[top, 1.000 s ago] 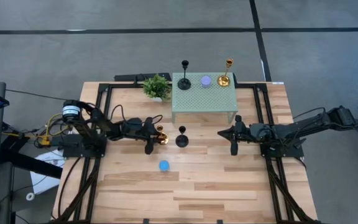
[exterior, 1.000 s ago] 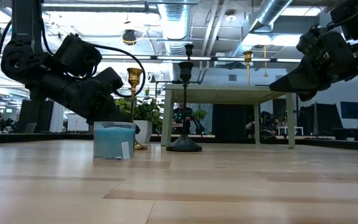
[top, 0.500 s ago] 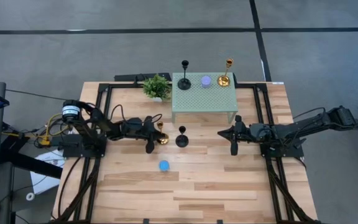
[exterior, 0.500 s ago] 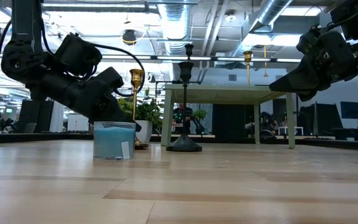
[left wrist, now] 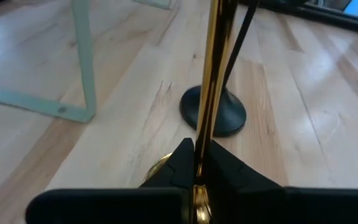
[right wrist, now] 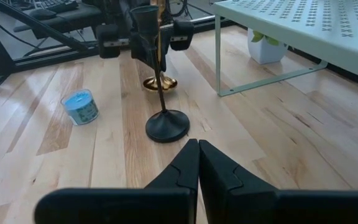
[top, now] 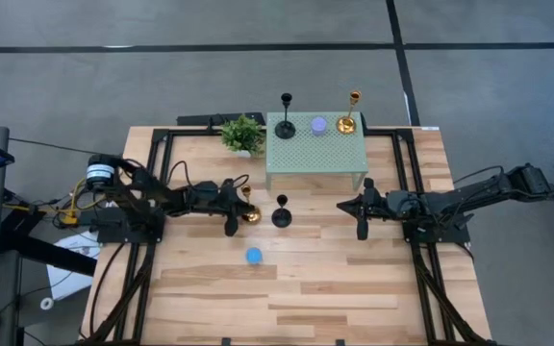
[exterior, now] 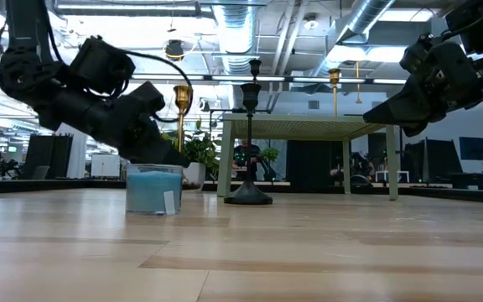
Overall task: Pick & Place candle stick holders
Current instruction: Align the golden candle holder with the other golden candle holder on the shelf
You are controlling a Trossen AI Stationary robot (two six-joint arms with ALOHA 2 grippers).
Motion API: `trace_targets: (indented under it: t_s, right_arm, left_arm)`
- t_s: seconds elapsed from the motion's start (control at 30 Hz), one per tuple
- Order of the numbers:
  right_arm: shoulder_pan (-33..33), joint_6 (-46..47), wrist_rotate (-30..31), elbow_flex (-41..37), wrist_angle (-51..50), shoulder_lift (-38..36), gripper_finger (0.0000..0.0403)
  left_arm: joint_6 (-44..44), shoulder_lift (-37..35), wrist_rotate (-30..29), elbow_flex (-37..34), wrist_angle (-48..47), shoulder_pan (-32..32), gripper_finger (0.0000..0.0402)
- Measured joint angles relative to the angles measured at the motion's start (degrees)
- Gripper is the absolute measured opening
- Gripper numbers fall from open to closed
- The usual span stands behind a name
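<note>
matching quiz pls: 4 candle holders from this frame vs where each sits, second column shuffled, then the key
Things:
1. gold holder by the left gripper
2. blue holder
3. purple holder
4. black holder at table centre

Places:
A. on the green raised shelf, between a black and a gold holder
B. on the wood table, alone, nearest the front edge
C. stem between the left gripper's closed fingers, base just off the wood
D. standing free on the wood, just in front of the shelf

Pairs: 1-C, 2-B, 3-A, 4-D
</note>
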Motion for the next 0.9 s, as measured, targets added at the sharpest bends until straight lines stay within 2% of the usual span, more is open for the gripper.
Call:
trace_targets:
  t_s: [0.3,0.47,0.6,0.9]
  right_arm:
    - [0.02,-0.51,0.00,0.00,0.00,0.00,0.0001]
    - [0.02,-0.57,-0.02,0.00,0.16,0.00,0.0001]
    - [0.01,-0.58,-0.09,0.02,0.63,-0.01,0.0001]
    - [-0.04,-2.08,-0.08,0.02,1.64,0.00,0.0001]
  left_arm:
    - [-1.43,-11.13,-0.01,0.03,-8.76,-0.33,0.0015]
    - [-4.32,-18.37,-2.17,1.52,-18.15,-0.33,0.0015]
    - [-5.87,-22.19,-2.94,6.32,-29.19,-0.54,0.0015]
    - [3.62,-26.37,-2.75,20.37,-45.24,-2.32,0.0017]
